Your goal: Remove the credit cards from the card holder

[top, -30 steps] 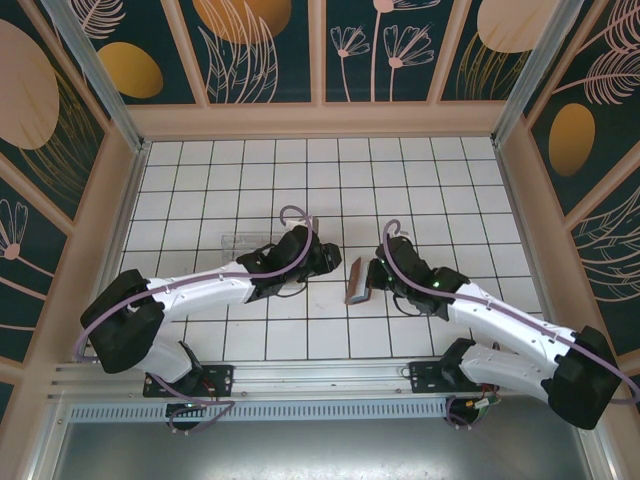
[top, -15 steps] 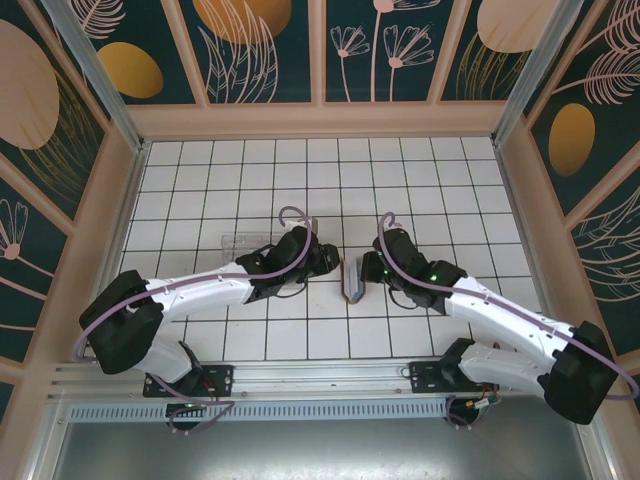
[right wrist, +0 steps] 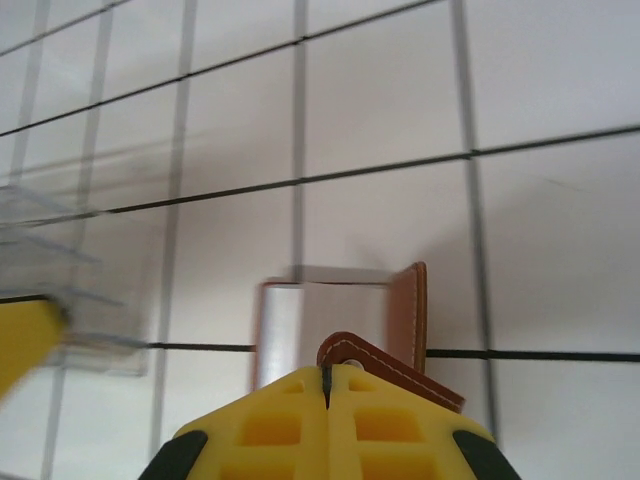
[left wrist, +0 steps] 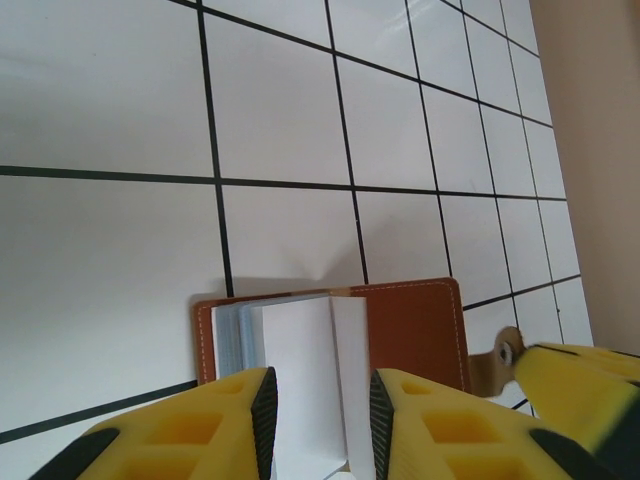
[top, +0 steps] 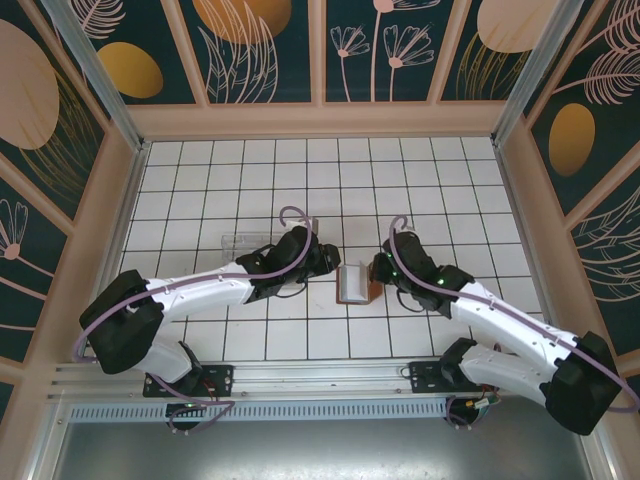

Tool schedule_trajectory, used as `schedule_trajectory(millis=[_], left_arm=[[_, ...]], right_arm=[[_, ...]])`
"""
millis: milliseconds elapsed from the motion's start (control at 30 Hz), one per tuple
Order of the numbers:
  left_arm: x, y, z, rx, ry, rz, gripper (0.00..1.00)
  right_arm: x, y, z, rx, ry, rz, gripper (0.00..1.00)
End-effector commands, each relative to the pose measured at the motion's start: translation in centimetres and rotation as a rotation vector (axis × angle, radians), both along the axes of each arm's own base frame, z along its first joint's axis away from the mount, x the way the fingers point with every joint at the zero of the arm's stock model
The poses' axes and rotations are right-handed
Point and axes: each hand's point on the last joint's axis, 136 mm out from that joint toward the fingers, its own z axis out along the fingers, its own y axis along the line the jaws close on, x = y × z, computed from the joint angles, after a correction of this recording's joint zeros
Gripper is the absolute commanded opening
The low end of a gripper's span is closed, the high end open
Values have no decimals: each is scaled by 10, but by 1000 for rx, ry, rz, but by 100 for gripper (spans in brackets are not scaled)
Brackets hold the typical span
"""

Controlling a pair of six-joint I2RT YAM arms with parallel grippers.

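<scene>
Card holder (top: 355,284), a small flat brown leather-like wallet with a pale blue-grey inside, lies part-open on the white tiled bench (top: 250,180) between my two arms, near the middle of the bench and well apart from the clear plastic box (top: 240,241) beyond my left arm. My right tool (right wrist: 327,372) has its fingers together, pinched on a brown stitched flap at the holder's right edge, and that cover is lifted so the pale inside shows. My left tool (left wrist: 322,380) is at the opposite, left edge, its yellow fingers partly apart with a pale card-like leaf between them. I cannot tell whether the pads are pressing on that leaf or only standing astride it. In the left wrist view the brown cover (left wrist: 415,320) lies just ahead of the fingertips and slightly to the right, and the pale leaf runs lengthwise toward me. I judge that the coming pull turns on this: the left arm is the one lined up with the cards, and drawing back along that line should slide them out while the right holds the cover
</scene>
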Motion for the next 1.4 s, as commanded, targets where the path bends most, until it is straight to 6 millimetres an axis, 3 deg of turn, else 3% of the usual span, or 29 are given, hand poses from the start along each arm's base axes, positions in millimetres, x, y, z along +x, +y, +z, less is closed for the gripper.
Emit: schedule_trajectory(millis=[0, 167, 433, 633, 733, 767, 900, 1067, 1100, 1367], left_arm=[[0, -12, -4, -15, 2, -51, 33], [-5, -33, -23, -24, 55, -121, 36], [-11, -51, -58, 20, 118, -182, 40], [-10, -55, -50, 33, 89, -190, 38], [-5, -49, -38, 54, 54, -163, 34], [-4, -48, -26, 38, 30, -160, 34], [-5, -52, -12, 6, 3, -180, 35], [-13, -68, -15, -56, 31, -252, 33], [-14, -69, -29, -34, 52, -256, 31], [-9, -71, -43, 8, 65, -249, 21]], right_arm=[[-7, -45, -28, -84, 59, -147, 0], [-11, -69, -57, -114, 111, -202, 0], [-10, -67, -72, -135, 144, -190, 0], [-11, -67, -69, -125, 134, -191, 0], [-11, -68, -67, -122, 133, -197, 0], [-11, -69, -67, -123, 134, -203, 0], [-10, -72, -56, -124, 116, -223, 5], [-7, -76, -27, -98, 60, -260, 33], [-6, -73, -20, -84, 47, -255, 36], [-4, -32, 17, -19, -7, -163, 38]])
